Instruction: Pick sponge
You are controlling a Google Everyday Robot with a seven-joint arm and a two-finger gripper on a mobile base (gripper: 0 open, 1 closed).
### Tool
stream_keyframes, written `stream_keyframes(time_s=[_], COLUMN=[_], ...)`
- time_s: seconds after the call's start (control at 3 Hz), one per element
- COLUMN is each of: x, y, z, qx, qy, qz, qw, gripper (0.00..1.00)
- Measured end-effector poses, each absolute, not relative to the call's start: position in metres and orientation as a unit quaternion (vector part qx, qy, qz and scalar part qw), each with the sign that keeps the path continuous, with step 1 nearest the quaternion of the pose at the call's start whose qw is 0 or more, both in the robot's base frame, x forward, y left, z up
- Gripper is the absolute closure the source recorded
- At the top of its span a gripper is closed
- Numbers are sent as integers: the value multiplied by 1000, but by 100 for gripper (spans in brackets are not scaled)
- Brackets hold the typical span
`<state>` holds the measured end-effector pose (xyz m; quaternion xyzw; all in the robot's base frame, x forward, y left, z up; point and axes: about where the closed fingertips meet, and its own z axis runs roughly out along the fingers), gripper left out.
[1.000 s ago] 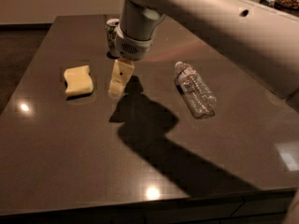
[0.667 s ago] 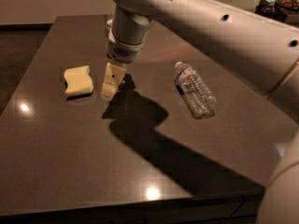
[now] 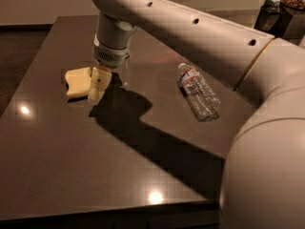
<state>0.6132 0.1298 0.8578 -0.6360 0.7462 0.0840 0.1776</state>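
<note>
We find the sponge [image 3: 77, 81] lying flat on the surface [image 3: 95, 175], just beside the hand [image 3: 98, 86]; whether the hand is released or clenched we cannot tell. We judge that an off-centre descent could shove the sponge aside.

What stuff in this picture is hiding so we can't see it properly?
Camera view, all of these:
1. The pale yellow soft sponge: its right end is covered by the cream-yellow tool, low beside it; touching or not, unclear.
2. The clear plastic water bottle: label too small to read.
3. The dark brown table: its near right corner is behind the white robot arm.
</note>
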Motion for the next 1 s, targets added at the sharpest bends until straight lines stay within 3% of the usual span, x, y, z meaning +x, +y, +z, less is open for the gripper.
stream_keyframes(time_s=[0.67, 1.0], x=[613, 613], y=[170, 186], z=[845, 842], qx=[-647, -646], qy=[738, 739], qz=[82, 82], qw=[172, 171], gripper=[0, 21])
